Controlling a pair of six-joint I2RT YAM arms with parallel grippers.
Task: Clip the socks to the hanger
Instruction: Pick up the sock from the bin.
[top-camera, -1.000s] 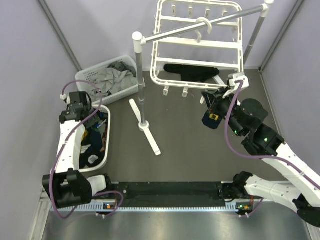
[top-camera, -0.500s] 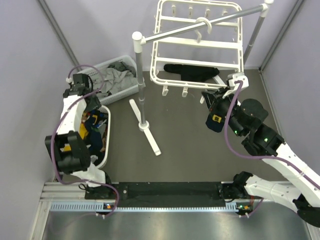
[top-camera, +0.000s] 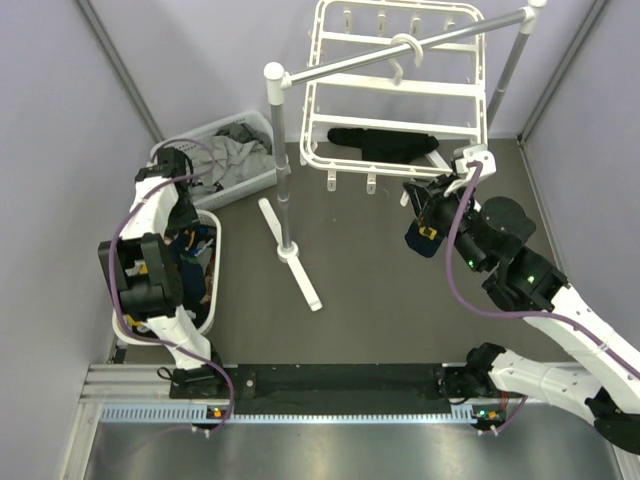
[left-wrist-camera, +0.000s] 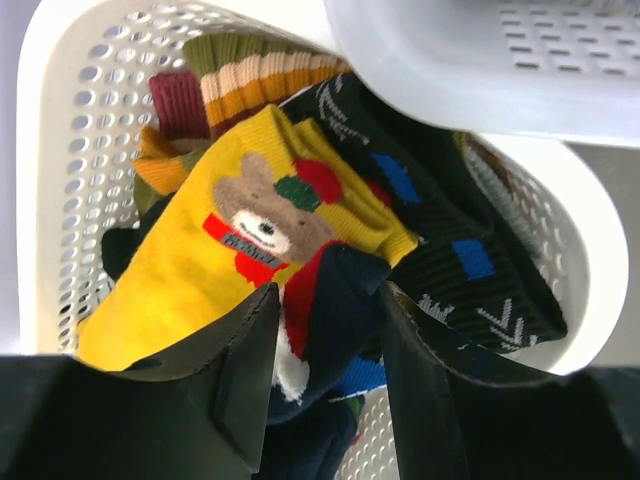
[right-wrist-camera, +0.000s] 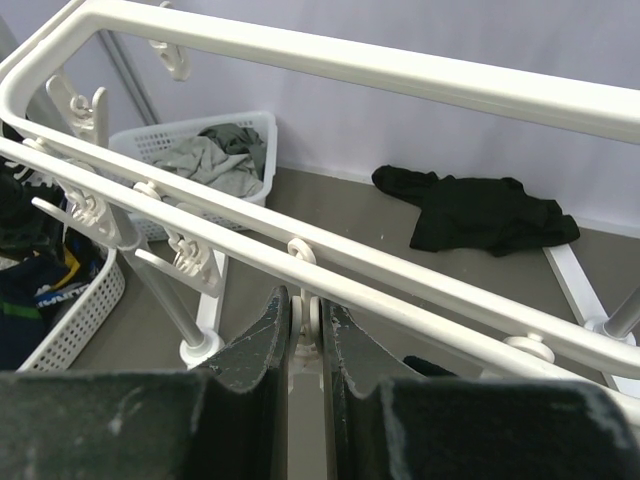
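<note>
The white hanger (top-camera: 400, 88) hangs by its hook from a grey pole. My right gripper (top-camera: 418, 195) (right-wrist-camera: 310, 305) is shut on one of the hanger's dangling clips (right-wrist-camera: 306, 345) at its near rail. A dark sock (top-camera: 425, 235) with a yellow mark hangs just under that gripper; what holds it is hidden. My left gripper (top-camera: 186, 210) (left-wrist-camera: 325, 310) reaches into the basket (left-wrist-camera: 70, 150) of socks. Its jaws stand partly apart around a fold of a navy, red and white sock (left-wrist-camera: 335, 290). A yellow bear sock (left-wrist-camera: 190, 270) and a black sock with blue marks (left-wrist-camera: 455, 255) lie beside it.
A second basket (top-camera: 250, 180) with pale grey cloths stands behind the sock basket (top-camera: 213, 290). The grey pole rack (top-camera: 283, 190) with white feet (top-camera: 300, 270) stands mid-table. A large black garment (top-camera: 385, 143) (right-wrist-camera: 470, 212) lies under the hanger's far side.
My left arm has moved forward and tipped its gripper down into the sock basket, and its jaws have narrowed round the navy sock. The right arm has stayed on the clip.
</note>
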